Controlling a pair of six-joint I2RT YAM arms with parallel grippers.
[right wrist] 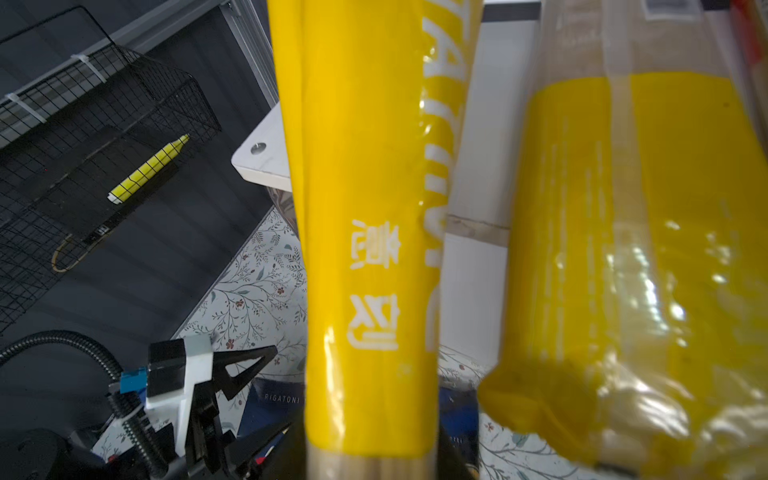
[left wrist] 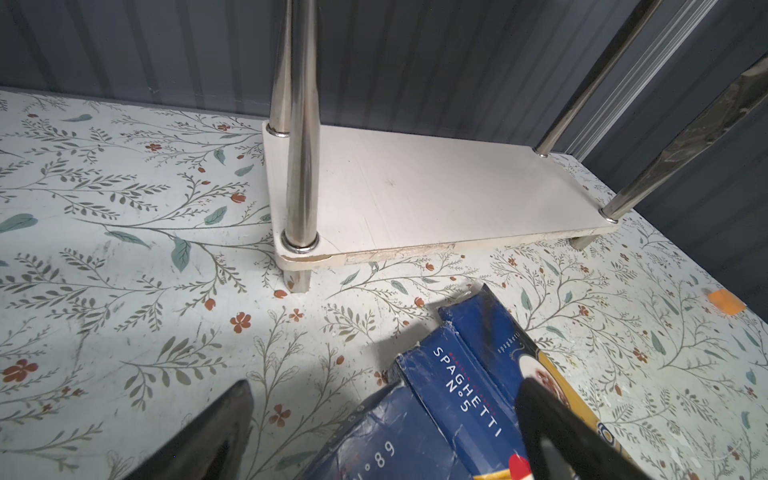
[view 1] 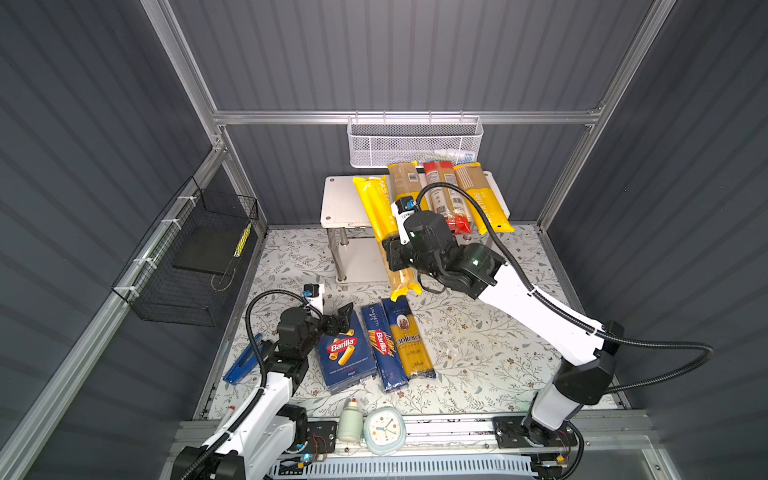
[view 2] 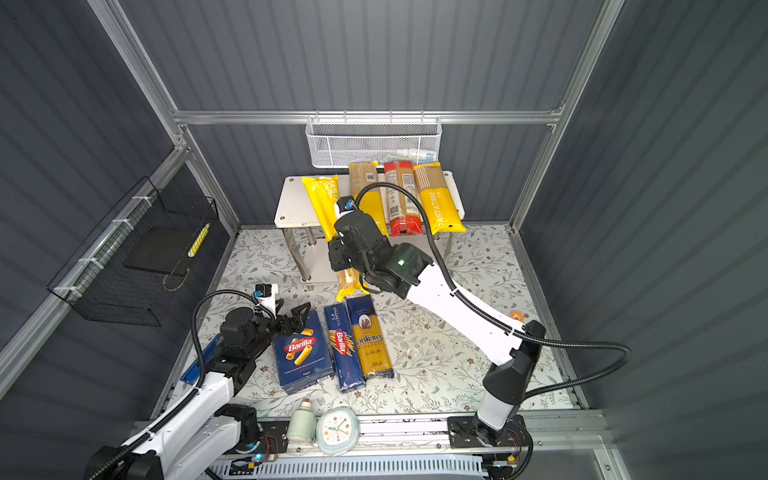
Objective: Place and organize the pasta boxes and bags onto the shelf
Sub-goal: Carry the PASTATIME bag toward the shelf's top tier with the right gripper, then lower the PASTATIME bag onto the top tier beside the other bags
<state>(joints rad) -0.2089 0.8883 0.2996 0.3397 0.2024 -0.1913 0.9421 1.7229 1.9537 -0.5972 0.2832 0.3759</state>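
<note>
Hanging on the left wall, the black wire basket [view 1: 166,291] is well apart from the work area. To its right, the left gripper [left wrist: 386,384] hovers over the far end of the wide Barilla box [view 1: 347,361]. Its jaws are spread wide and grip nothing. The left wrist view shows one finger over the table [view 1: 478,353] beside that box and the other over the packs next to it.

The wide Barilla box lies flat on the table, label up. The narrow Barilla box [view 1: 380,353] lies just beside it on the right. The ankara bag [view 1: 409,345] lies against the narrow box's right side. All three run parallel, lengthwise toward the shelf [view 1: 338,203].

The shelf stands at the back wall. Three bags lie side by side on its top tier. To their left is the held yellow bag [view 1: 372,199]. Its far end is in the air over the top tier and its near end slopes down past the front edge, ending near the ankara bag's far end. Contact with the table cannot be determined.

The right gripper [view 1: 395,257] reaches across the middle and is clamped narrowly on this bag at mid-length, one finger on each side. Further right lie the second yellow bag [view 1: 403,183], the red bag [view 1: 444,195] and the third yellow bag [view 1: 482,199]. The near ends of the red and third yellow bags overhang the front edge. The white mesh basket [view 1: 415,145] hangs on the back rail above the shelf.
</note>
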